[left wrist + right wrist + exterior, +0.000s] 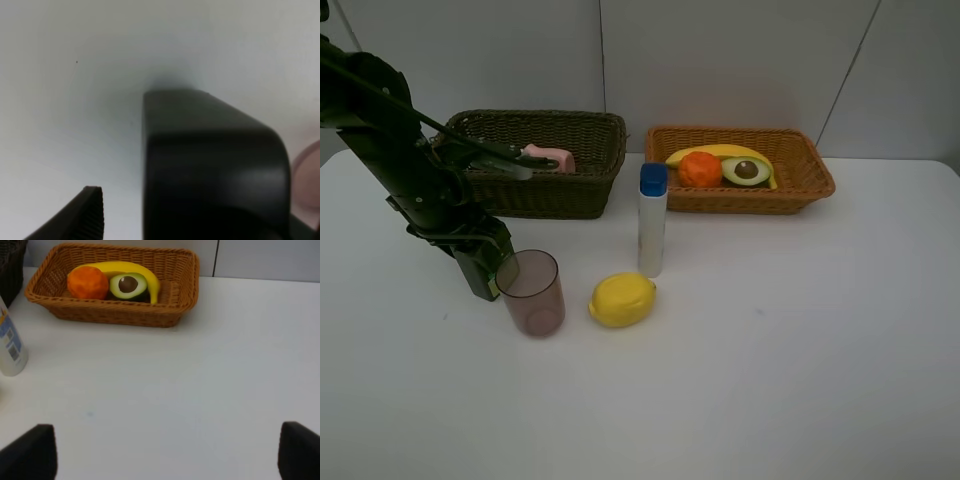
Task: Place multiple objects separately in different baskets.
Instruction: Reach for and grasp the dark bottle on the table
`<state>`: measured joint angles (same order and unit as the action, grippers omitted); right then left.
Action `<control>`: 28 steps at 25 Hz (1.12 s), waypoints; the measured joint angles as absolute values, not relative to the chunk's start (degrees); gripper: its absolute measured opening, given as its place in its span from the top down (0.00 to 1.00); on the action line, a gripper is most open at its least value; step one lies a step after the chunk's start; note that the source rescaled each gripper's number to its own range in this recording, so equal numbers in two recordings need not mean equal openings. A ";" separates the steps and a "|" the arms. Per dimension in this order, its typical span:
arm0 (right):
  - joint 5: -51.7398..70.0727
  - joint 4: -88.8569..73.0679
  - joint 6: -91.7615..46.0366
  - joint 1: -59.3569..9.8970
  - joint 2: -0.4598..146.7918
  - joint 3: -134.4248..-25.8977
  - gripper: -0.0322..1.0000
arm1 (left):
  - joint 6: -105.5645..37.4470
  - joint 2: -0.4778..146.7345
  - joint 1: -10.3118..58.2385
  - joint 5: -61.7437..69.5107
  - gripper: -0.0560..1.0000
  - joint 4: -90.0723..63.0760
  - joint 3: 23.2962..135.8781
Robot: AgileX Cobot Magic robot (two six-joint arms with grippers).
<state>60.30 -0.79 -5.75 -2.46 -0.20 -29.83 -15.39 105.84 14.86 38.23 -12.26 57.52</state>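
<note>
Looking along the white table (800, 380) from the left, I see the left gripper (492, 278) hanging low at the near rim of the pinkish tumbler (532, 292), its jaws parted with a dark object between them. The wrist view puts the tumbler just outside one finger, so I take this as a hold on the dark object, not on the tumbler. The tumbler stands upright and open-mouthed, and a pinch on its wall looks like the sensible way in.

Behind the arm, the dark basket (550, 195) has the small pink bottle (550, 158) lying inside, which suggests containers belong there. The lemon (621, 299) rests just beside the tumbler, near enough to get nudged. The tall white bottle (652, 220) with its blue cap stands a little further back, between the two baskets.

The orange-tan basket (750, 198) holds the banana (720, 152), orange (699, 169) and halved avocado (747, 170), so I judge the lemon goes there. The right gripper (165, 452) is spread wide and empty over bare tabletop, with free room on that side.
</note>
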 joint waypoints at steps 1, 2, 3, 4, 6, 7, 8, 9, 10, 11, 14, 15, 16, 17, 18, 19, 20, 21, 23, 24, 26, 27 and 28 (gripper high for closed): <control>60.30 -0.79 -5.75 -2.46 -0.20 -29.83 0.10 | -15.39 105.84 14.86 38.38 0.23 -12.26 57.52; 60.30 -0.79 -5.75 -2.46 -0.20 -29.83 0.10 | -15.39 105.84 14.86 38.44 0.23 -12.26 57.52; 60.30 -0.79 -5.75 -2.46 -0.20 -29.83 0.10 | -15.39 105.84 14.86 38.56 0.23 -12.26 57.52; 60.30 -0.79 -5.75 -2.46 -0.20 -29.83 0.10 | -15.39 105.84 14.86 38.61 0.23 -12.26 57.52; 60.30 -0.79 -5.75 -2.46 -0.20 -29.83 0.10 | -15.39 105.84 14.86 38.67 0.23 -12.26 57.52; 60.30 -0.79 -5.75 -2.46 -0.20 -29.83 0.10 | -15.39 105.84 14.86 38.72 0.23 -12.26 57.52; 60.30 -0.79 -5.75 -2.46 -0.20 -29.83 0.10 | -15.39 105.84 14.86 38.76 0.23 -12.26 57.52; 60.30 -0.79 -5.75 -2.46 -0.20 -29.83 0.10 | -15.39 105.84 14.86 38.78 0.23 -12.26 57.52; 60.30 -0.79 -5.75 -2.46 -0.20 -29.83 0.10 | -15.39 105.84 14.86 38.83 0.23 -12.26 57.52; 60.30 -0.79 -5.75 -2.46 -0.20 -29.83 0.10 | -15.39 105.84 14.86 38.83 0.23 -12.26 57.52; 60.30 -0.79 -5.70 -2.46 -0.20 -29.83 0.10 | -15.39 105.84 14.86 38.90 0.23 -12.26 57.52; 60.30 -0.79 -5.70 -2.46 -0.20 -29.83 0.10 | -15.39 105.84 14.86 38.90 0.23 -12.26 57.52; 60.30 -0.79 -5.70 -2.46 -0.20 -29.83 0.10 | -15.39 105.84 14.86 38.90 0.23 -12.26 57.52; 60.30 -0.79 -5.70 -2.46 -0.20 -29.83 0.10 | -15.39 105.84 14.86 38.90 0.23 -12.26 57.52; 60.30 -0.79 -5.70 -2.46 -0.20 -29.83 0.10 | -15.39 105.84 14.86 38.90 0.23 -12.26 57.52; 60.30 -0.79 -5.70 -2.46 -0.20 -29.83 0.10 | -15.39 105.84 14.86 38.90 0.23 -12.31 57.52; 60.30 -0.79 -5.70 -2.46 -0.20 -29.83 0.10 | -15.39 105.84 14.86 38.90 0.23 -12.31 57.52; 60.30 -0.79 -5.70 -2.46 -0.20 -29.83 0.10 | -15.39 105.84 14.86 38.90 0.23 -12.31 57.52; 60.30 -0.79 -5.70 -2.46 -0.20 -29.83 0.10 | -15.39 105.84 14.86 38.91 0.23 -12.31 57.52; 60.30 -0.79 -5.70 -2.46 -0.20 -29.83 0.10 | -15.39 105.84 14.86 38.91 0.23 -12.31 57.52; 60.30 -0.79 -5.70 -2.46 -0.20 -29.83 0.10 | -15.39 105.84 14.86 38.91 0.23 -12.31 57.52; 60.30 -0.79 -5.70 -2.46 -0.20 -29.83 0.10 | -15.39 105.84 14.86 38.91 0.23 -12.31 57.52; 60.30 -0.79 -5.70 -2.46 -0.20 -29.83 0.10 | -15.39 105.84 14.86 38.91 0.23 -12.31 57.52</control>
<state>60.30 -0.79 -5.70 -2.46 -0.20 -29.83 -15.39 105.84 14.86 38.91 -12.31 57.52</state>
